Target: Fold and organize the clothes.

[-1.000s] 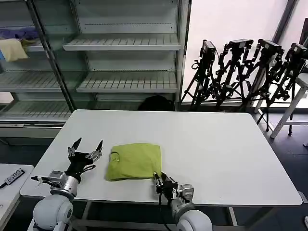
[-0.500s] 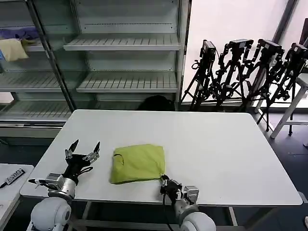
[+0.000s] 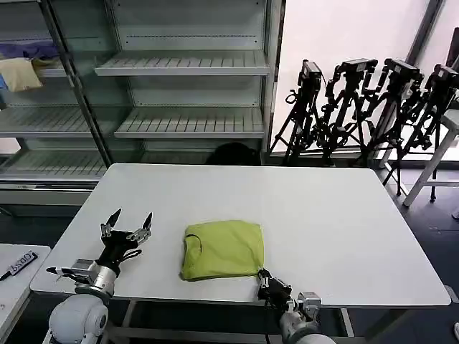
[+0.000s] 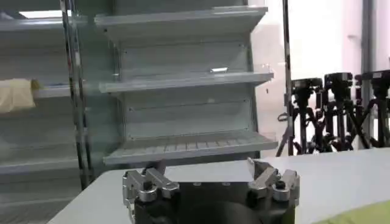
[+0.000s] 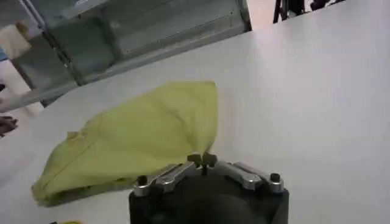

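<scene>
Grey rounded arms, silver-black tool (image 3: 126, 231)

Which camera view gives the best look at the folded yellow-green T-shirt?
The head view: the whole folded T-shirt lies on the table. The right wrist view shows most of it, behind the gripper. The left wrist view catches a corner.

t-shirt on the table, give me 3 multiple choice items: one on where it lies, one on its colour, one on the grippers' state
1. Where does the T-shirt lie?
A. on a shelf
B. on the white table, near its front edge
C. on the floor

2. What colour is it?
A. lime yellow-green
B. purple-blue
C. white

3. What holds it?
A. the left gripper
B. both grippers
C. the right gripper

Answers: 1 B, it rests on the tabletop. 2 A, plain in the head view. 3 C, its fingers pinch the shirt's near corner while the left gripper stands open, apart.
</scene>
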### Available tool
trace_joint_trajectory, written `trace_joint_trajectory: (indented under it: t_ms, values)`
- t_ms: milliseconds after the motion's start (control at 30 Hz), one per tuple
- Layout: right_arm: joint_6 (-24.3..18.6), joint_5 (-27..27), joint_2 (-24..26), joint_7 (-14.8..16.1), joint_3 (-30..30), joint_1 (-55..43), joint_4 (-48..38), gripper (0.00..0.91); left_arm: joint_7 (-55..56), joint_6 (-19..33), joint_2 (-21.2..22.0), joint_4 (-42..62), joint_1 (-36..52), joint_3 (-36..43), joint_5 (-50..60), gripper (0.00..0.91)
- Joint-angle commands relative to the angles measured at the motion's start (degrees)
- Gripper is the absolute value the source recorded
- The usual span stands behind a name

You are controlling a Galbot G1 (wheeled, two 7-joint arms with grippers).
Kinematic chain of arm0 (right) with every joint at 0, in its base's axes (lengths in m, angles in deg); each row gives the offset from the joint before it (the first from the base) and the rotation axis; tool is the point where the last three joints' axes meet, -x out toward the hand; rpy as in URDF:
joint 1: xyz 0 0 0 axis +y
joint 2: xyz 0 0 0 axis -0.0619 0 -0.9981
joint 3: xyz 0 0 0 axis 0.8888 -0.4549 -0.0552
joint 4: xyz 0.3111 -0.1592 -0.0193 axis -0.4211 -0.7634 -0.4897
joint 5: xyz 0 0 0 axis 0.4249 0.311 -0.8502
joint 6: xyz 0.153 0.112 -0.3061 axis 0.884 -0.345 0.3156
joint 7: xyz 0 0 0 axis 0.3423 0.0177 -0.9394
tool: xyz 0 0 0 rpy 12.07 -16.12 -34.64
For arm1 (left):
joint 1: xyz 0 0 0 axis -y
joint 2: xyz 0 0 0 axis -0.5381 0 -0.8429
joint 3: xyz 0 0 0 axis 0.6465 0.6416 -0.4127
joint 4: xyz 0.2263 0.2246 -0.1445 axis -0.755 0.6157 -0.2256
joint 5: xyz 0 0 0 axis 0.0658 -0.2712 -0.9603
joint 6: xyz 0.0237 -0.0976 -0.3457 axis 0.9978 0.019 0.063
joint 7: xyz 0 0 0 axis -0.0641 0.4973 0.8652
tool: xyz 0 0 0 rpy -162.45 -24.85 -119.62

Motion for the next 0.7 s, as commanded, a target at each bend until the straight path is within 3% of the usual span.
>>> trace_joint_trajectory:
  t_ms: [33, 200, 267, 400, 533, 700]
  values:
    - [-0.55, -0.68, 0.40, 0.79, 1.79, 6.95, 3.44, 0.000, -0.14, 0.04, -0.11, 0.05, -0.28, -0.08, 0.22, 0.907]
    - [-1.01, -1.63, 0.27, 0.65, 1.47, 7.79, 4.44, 0.000, -0.13, 0.17, -0.07, -0.06, -0.66, -0.15, 0.26, 0.907]
    - [-1.34, -3.28, 0.14, 0.87, 1.54, 7.69, 4.30, 0.907, -0.13, 0.36, 0.06, -0.09, -0.81, -0.09, 0.22, 0.907]
    - [-2.83, -6.29, -0.41, 0.54, 2.87, 7.02, 5.23, 0.907, -0.10, 1.33, 0.47, -0.52, -0.85, 0.14, -0.54, 0.907]
    - [-1.59, -7.46, 0.51, -2.24, 5.36, 5.20, 8.23, 0.907, 0.61, -1.04, 0.87, -1.96, -0.56, 0.35, -3.53, 0.907]
    - [-1.07, -8.60, 2.08, -1.56, 11.01, 3.48, 9.00, 0.907, 2.73, -3.77, 0.36, -2.71, -0.08, 0.20, -6.51, 0.907]
